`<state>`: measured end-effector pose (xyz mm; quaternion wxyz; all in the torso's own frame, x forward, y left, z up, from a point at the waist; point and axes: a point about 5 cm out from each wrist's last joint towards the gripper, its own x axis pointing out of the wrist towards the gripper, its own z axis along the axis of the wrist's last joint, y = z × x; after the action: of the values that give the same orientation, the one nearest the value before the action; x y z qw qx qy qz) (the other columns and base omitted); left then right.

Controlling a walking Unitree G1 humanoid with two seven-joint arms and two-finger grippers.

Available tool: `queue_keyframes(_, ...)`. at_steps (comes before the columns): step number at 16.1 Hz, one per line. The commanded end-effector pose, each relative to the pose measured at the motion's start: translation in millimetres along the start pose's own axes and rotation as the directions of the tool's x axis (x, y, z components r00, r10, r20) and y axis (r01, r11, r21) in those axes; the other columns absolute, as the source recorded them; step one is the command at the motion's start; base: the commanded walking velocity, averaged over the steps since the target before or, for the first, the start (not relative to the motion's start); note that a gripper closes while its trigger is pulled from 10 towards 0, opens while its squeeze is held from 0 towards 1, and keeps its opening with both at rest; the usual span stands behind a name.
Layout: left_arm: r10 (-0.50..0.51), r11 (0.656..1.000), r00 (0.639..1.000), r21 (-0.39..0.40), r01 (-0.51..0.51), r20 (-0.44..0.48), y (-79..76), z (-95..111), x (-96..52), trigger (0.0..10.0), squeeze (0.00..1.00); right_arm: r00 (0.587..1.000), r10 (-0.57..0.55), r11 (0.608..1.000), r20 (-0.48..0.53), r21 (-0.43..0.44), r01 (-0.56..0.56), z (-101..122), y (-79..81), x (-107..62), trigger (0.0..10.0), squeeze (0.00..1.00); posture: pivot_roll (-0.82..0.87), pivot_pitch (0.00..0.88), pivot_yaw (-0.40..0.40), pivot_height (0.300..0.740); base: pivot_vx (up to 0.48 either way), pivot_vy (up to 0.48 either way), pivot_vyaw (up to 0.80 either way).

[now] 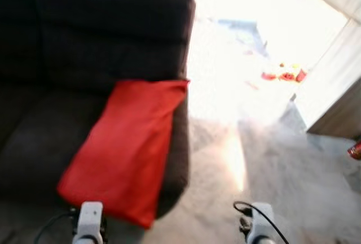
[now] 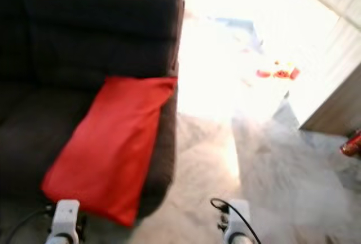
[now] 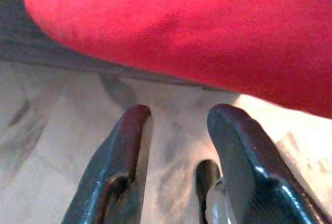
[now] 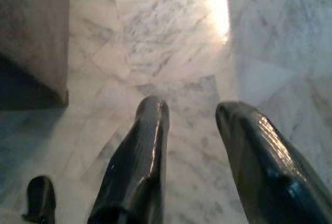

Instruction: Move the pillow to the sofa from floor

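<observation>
Dark sofa (image 1: 67, 57): fills robot's left half of head views, blurred. 
Marble floor (image 1: 282, 176): pale grey, strong sun glare ahead beside sofa arm. 
Red pillow (image 1: 124, 148): lies slantwise on sofa seat against right armrest, lower corner overhanging front edge. 
Wooden cabinet (image 1: 338, 117): far right, small red objects (image 1: 282, 75) beyond on floor, too blurred to name. 
Left gripper (image 3: 174, 123): fingers apart, empty, just below pillow's overhanging edge, above floor. 
Right gripper (image 4: 192, 112): fingers apart, empty, over bare marble.
</observation>
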<state>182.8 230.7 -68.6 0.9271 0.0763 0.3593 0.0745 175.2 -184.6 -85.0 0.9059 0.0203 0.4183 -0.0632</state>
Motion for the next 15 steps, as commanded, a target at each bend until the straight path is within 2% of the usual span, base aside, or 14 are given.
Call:
queue_keyframes(1, -0.025, 1.0, 1.0, -0.002, 0.025, 0.019, -11.1, 5.8, 1.9, 10.0, 0.0, 0.999, -0.035, 0.999, -0.002, 0.004, 0.035, -0.9, -12.8, -1.0, 10.0, 0.0, 0.11, 0.012, -0.103, 0.74, 0.0, -0.48, 0.0)
queue_keyframes(4, -0.037, 0.999, 0.999, 0.011, 0.037, 0.019, -13.0, 7.3, 2.6, 10.0, 0.0, 1.0, -0.031, 1.0, -0.003, 0.004, 0.031, -1.3, -12.1, -1.0, 10.0, 0.0, 0.11, 0.018, -0.1, 0.74, 0.0, -0.46, 0.0)
queue_keyframes(15, -0.059, 0.998, 0.998, 0.011, 0.059, -0.009, -17.3, 6.8, 3.6, 10.0, 0.0, 1.0, -0.029, 1.0, -0.009, 0.009, 0.03, -2.7, -11.1, -1.3, 10.0, 0.0, 0.1, 0.027, -0.097, 0.74, 0.0, 0.0, 0.0)
